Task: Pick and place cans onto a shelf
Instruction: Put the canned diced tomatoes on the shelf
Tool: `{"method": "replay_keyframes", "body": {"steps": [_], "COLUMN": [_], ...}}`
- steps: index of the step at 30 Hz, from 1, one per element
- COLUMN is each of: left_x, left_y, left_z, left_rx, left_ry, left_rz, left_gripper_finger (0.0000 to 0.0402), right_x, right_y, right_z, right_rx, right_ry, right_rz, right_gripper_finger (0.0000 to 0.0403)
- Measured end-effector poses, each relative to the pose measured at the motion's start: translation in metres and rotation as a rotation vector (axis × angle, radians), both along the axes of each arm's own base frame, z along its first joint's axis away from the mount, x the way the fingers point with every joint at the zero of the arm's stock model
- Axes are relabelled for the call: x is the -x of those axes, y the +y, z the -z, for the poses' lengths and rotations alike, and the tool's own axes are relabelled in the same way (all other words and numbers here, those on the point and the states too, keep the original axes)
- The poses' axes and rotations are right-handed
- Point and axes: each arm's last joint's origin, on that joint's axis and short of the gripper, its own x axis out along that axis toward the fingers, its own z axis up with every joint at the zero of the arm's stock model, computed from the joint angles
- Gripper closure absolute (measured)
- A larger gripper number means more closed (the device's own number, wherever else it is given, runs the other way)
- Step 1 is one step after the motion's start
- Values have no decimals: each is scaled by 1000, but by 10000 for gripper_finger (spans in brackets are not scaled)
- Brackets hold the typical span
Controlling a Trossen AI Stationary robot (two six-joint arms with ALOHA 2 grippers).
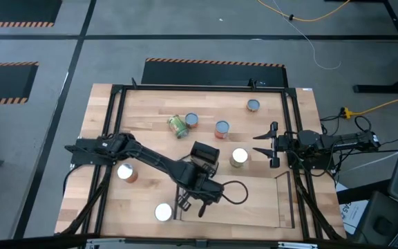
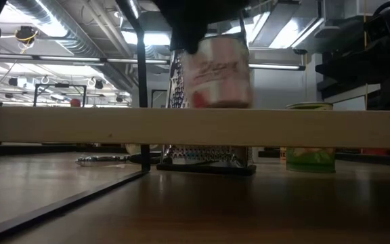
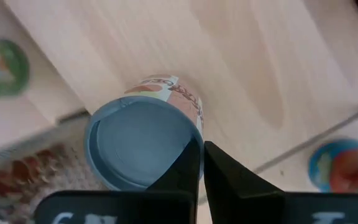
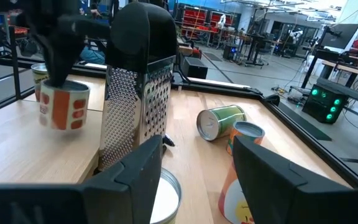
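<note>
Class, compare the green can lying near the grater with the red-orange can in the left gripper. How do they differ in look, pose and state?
1. Label: the green can is green; the red-orange can is red-orange on white.
2. Pose: the green can lies on its side; the red-orange can is upright.
3. State: the green can lies free; the left gripper pinches the red-orange can's rim.
Both are small cylindrical tins.
</note>
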Motion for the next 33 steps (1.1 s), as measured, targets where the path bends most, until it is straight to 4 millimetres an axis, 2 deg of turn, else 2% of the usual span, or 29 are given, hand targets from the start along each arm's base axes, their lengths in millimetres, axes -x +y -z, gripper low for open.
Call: {"method": "replay_keyframes", "body": {"steps": [8, 15, 23, 33], "left_x": [-2, -5, -6, -6], "left_y": [2, 12, 15, 15], "left_z": [7, 8, 8, 9], "left_rx": [56, 67, 73, 73], "left_ry": [52, 66, 70, 72], "left_rz": [-2, -128, -150, -150], "left_gripper_finger": [392, 392, 390, 347], "right_x": [0, 0, 0, 0], "right_y": [0, 0, 0, 0], "right_z": [0, 0, 0, 0], "right_rx": [0, 0, 0, 0], "right_ry": [0, 0, 1, 1], "right_rz": [-1, -1, 0, 0], "right_gripper_finger": [203, 203, 203, 203]}}
